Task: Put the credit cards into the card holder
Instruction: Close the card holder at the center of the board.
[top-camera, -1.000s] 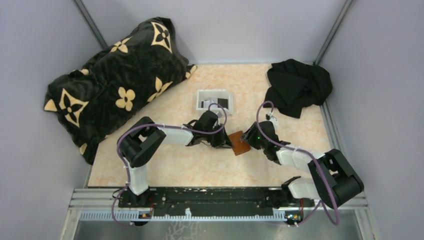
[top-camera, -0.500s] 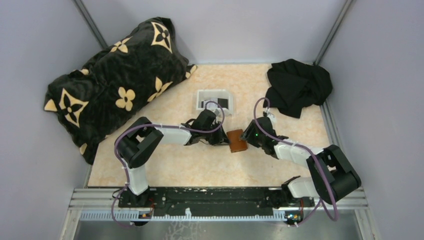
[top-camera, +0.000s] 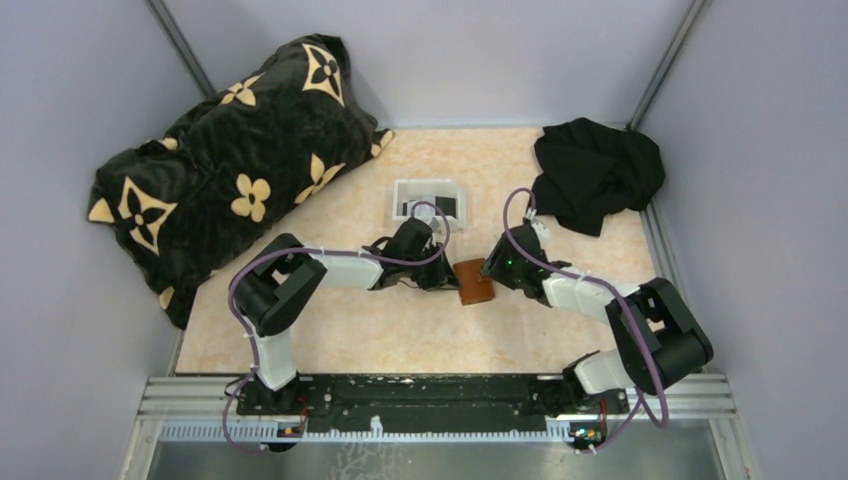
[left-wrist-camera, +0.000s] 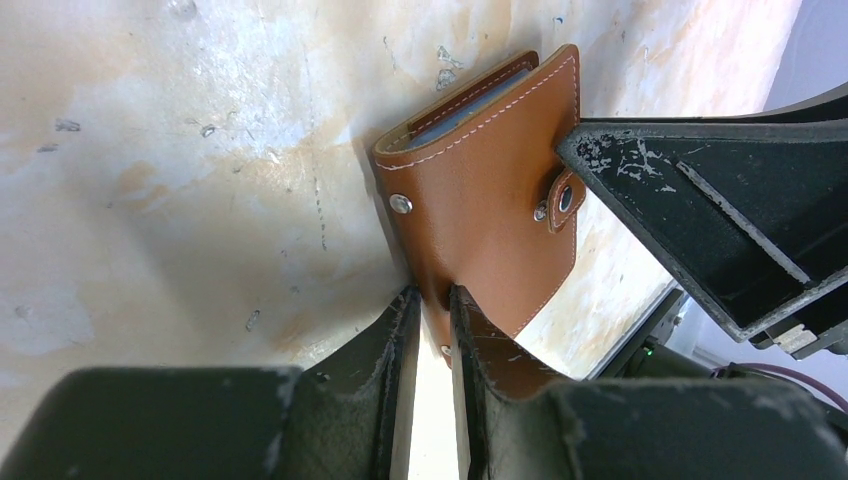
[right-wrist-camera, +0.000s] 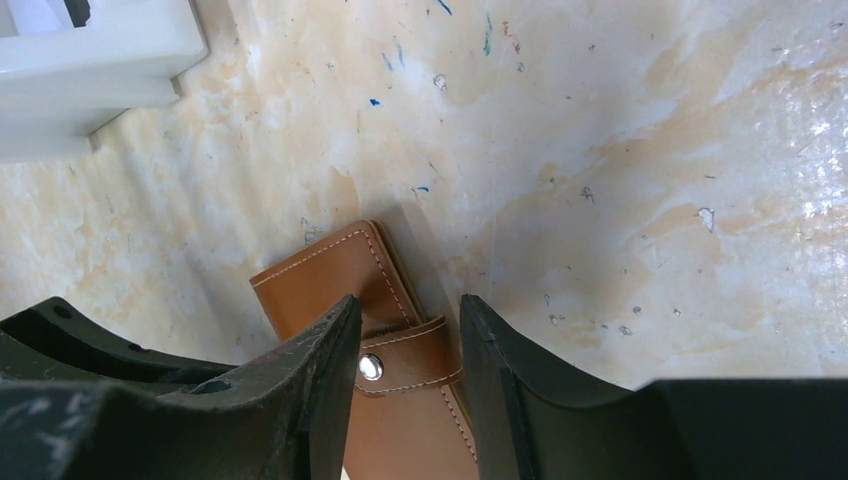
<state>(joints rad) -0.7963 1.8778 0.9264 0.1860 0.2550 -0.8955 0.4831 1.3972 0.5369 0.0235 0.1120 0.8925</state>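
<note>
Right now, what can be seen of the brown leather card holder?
The brown leather card holder looks folded, with white stitching, metal snaps and a short strap. It rests on the beige marbled table. The left fingers pinch one edge; the right fingers stand open on either side of the strap, contact unclear.

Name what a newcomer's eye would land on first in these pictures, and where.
The big black pillow with tan flowers fills the far left corner, and a black cloth is heaped at the far right. At the centre, the left claw pinches the brown card holder while the right claw straddles its snap strap.
</note>
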